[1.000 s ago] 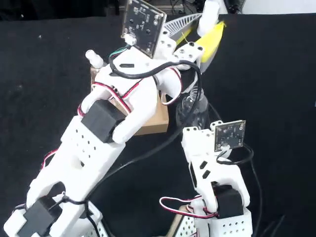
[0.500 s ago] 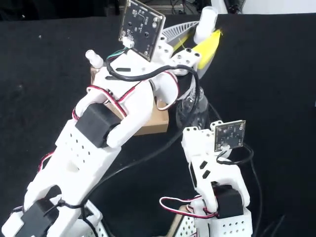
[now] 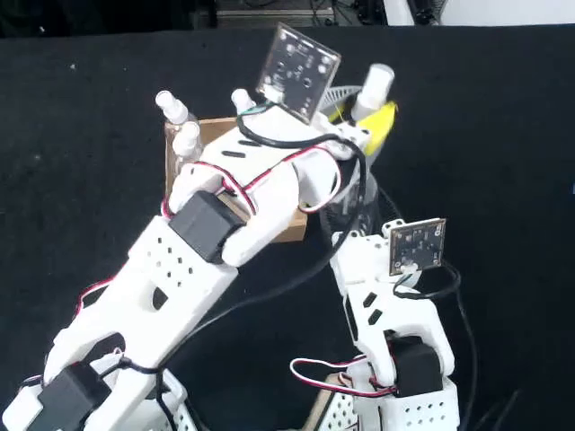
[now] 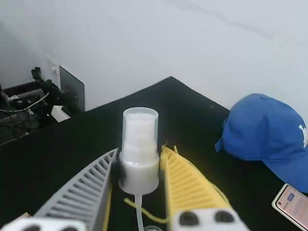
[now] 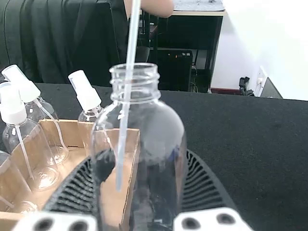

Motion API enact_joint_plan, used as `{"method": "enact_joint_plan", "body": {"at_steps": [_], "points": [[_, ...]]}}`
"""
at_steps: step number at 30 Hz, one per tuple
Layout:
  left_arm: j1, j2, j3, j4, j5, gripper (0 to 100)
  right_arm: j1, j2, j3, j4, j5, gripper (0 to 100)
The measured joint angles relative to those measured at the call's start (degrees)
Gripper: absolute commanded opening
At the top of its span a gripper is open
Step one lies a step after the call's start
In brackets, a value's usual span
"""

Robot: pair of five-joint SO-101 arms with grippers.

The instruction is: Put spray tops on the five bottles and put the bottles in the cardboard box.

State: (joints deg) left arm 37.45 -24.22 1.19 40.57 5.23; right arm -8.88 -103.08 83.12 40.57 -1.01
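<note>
Spray top (image 4: 139,144) in left tool (image 4: 139,154), tube (image 5: 126,96) inside bottle (image 5: 144,144)

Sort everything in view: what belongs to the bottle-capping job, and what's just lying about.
Job: white plastic spray top with dip tube, in left end effector; clear open-necked plastic bottle, in right end effector; brown cardboard box; capped clear bottles in it.
Lying about: blue fabric baseball cap; smartphone beside it.

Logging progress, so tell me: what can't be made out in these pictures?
High view: the left arm covers most of the cardboard box, hiding how many bottles it holds.
Right wrist view: the picture's edge cuts off the boxed bottles, so no full count.
Left wrist view: the edge cuts off the tube of the spray top.
</note>
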Motion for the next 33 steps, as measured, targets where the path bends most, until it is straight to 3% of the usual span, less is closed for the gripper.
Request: {"method": "enact_joint_plan", "body": {"at_steps": [4,10,16,23,29,33], "points": [[0.79,0.00,0.62,2.99,-0.09,20,0.00,0.00,0.00,0.00,0.00,1.0],[1.85,-4.04,1.32,8.26,-0.18,19,0.00,0.00,0.00,0.00,-0.09,1.0],[-2.29,-14.15,1.32,12.57,-0.18,19,0.00,0.00,0.00,0.00,-0.09,1.0],[-22.86,-24.35,3.87,17.14,-0.18,19,1.93,0.00,0.00,0.00,0.00,1.0],[-43.78,-28.75,18.81,16.97,-0.18,19,16.70,0.00,-0.09,0.00,1.14,1.0],[-53.98,-29.98,33.23,7.38,-0.18,19,25.14,0.00,-0.97,0.00,5.98,1.0]]}}
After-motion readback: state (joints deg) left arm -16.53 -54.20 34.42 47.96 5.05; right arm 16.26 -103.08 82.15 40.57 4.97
